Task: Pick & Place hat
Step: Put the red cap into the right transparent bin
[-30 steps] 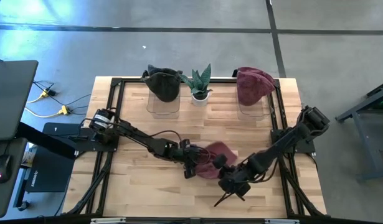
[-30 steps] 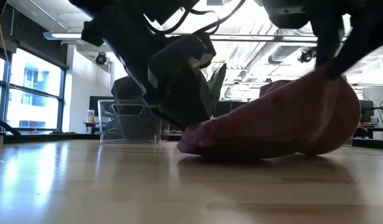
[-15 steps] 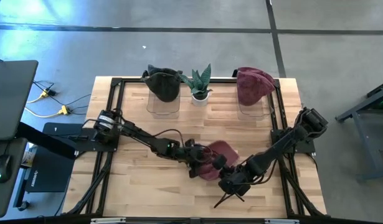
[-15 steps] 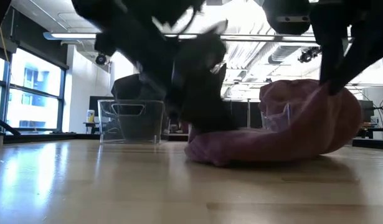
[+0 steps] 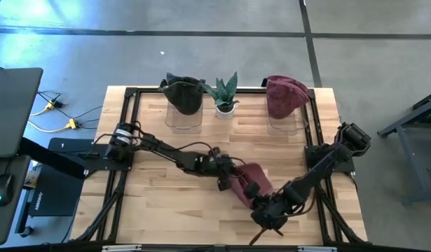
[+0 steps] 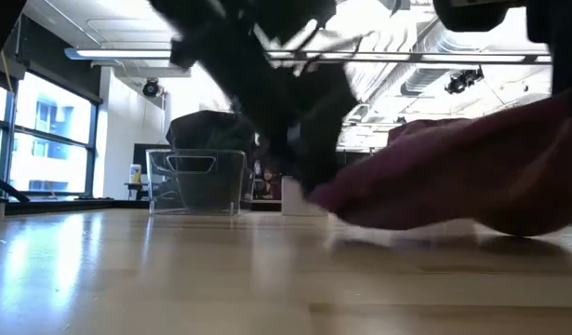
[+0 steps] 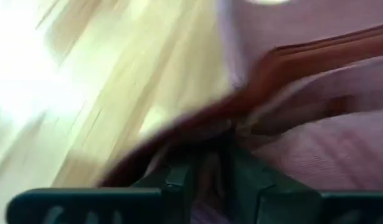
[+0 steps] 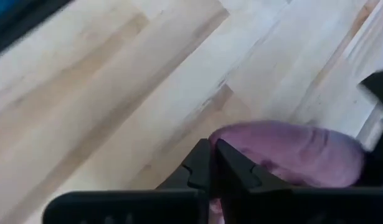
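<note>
The maroon knitted fabric hat (image 5: 249, 180) lies stretched on the wooden slatted surface (image 5: 152, 203), long axis from 10 to 4 o'clock. Left gripper (image 5: 226, 180) pinches its 10 o'clock edge; right gripper (image 5: 265, 207) fingers are clamped on the 4 o'clock end.

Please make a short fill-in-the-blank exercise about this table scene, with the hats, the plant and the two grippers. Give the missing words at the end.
1. Both grippers, the left gripper and the right gripper, hold the same maroon ____ near the table's front.
2. The potted plant stands between two clear ____.
3. The bin on the left arm's side carries a ____ hat.
4. The wooden table is seen from straight ____ in the high view.

Missing words: hat; bins; black; above
</note>
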Robot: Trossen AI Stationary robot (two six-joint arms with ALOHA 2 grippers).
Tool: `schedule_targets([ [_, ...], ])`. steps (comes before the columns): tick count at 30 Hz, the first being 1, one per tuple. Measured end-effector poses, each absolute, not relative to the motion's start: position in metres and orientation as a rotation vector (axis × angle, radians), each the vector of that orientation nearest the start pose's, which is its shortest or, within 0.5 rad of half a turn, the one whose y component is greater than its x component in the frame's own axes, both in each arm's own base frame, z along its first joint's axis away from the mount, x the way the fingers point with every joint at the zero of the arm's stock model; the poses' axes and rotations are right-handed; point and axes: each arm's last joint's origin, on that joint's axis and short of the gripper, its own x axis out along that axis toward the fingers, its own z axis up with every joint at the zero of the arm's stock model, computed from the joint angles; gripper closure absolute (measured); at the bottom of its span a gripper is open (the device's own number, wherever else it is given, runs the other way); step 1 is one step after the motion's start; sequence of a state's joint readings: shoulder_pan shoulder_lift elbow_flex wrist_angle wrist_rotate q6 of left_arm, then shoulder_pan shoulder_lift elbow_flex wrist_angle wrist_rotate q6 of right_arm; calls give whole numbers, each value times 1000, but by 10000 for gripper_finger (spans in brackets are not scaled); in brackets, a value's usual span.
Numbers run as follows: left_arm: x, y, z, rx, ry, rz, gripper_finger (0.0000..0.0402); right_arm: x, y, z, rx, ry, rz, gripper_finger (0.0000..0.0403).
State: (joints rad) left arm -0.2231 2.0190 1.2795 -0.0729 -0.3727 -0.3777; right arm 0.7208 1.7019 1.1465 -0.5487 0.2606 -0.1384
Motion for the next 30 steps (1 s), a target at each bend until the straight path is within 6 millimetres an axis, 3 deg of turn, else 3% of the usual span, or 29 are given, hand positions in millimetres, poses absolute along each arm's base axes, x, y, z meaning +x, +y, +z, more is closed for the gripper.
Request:
schedule_targets([
  [5,420,-117,184,99,743,14,353,259,216,202,-573,969,429,386],
  [9,415,-144,199,280,778,-81,355,260,214,202,-514,992,380,397],
  [14,409,-160,201,441,772,-272,346,259,214,202,-472,999,340,393],
  [18,412,-169,190,495,751,-379,302,259,214,202,-448,995,294,398],
  [25,426,-170,166,544,702,-299,196,256,213,202,-424,991,200,399],
  [30,432,-177,156,511,656,-119,162,256,213,202,-412,981,167,397],
])
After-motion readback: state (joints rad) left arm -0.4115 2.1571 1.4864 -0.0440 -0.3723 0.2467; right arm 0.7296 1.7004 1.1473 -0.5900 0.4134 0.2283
